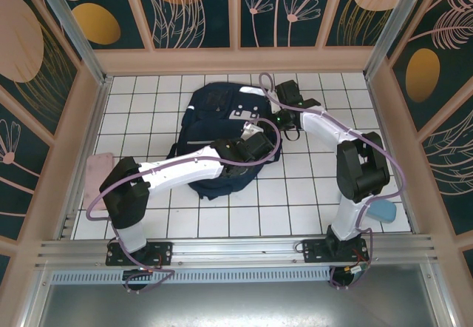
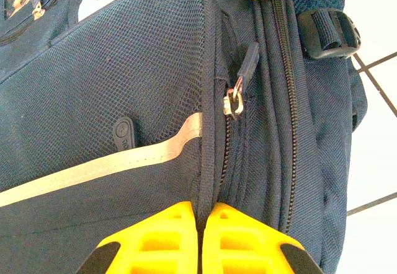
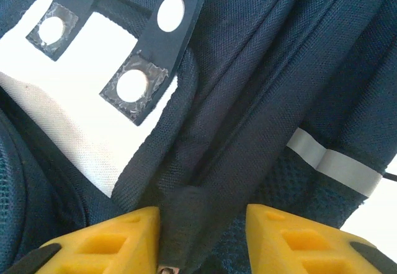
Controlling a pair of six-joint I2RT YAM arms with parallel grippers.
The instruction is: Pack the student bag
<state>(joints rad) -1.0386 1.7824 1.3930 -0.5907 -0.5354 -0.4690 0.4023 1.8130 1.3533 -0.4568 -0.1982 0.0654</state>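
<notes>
student bag (image 1: 222, 131) on tiled table (image 1: 310, 194), end effectors on it

You have the student bag (image 1: 214, 120) lying flat on the white tiled surface (image 1: 310, 201), toward the back and middle. It is navy-blue fabric with mesh panels, 1 thin pale stripe, white patches near its top, zipped seams and a black buckle.

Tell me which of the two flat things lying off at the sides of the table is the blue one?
The blue one lies at the table's right edge, beside the right arm. The other, at the left edge, is a pink slab.
</notes>
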